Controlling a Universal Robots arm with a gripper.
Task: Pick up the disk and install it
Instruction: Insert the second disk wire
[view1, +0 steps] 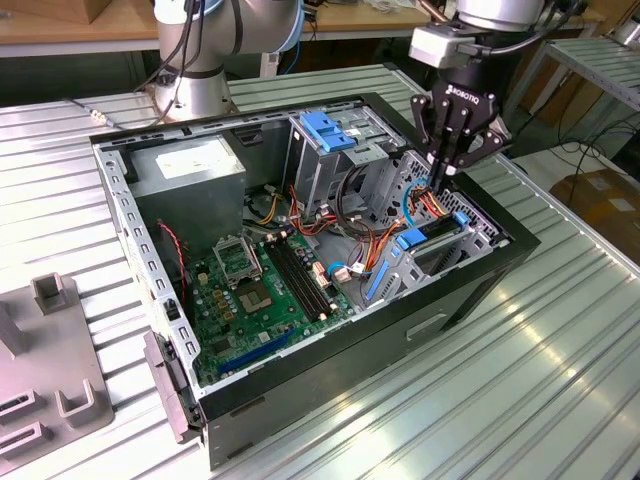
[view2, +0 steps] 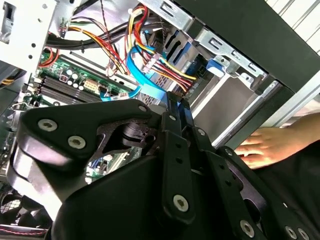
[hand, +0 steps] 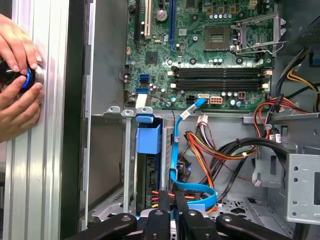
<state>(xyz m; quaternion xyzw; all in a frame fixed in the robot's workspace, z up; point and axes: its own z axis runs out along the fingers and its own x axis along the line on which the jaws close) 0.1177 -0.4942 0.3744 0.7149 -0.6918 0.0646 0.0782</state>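
Metal fixture: at the exterior view's left edge, on the slatted table, apart from the case.
Computer case: open, lying on its side in the middle of the table.
Power supply: grey box with a white sticker, in the case's far corner toward the exterior view's left.
Motherboard: green, on the case floor; empty processor socket and memory slots show.
Blue bracket: on top of the drive cage at the back.
Disk: seated on edge in the drive bay at the case's right end in the exterior view; its blue carrier frame shows.
Gripper: fingers nearly closed, holding a cable, tips just above the disk among the cables.
Hands: on a round blue knob on the table beside the case, in the first wrist view.
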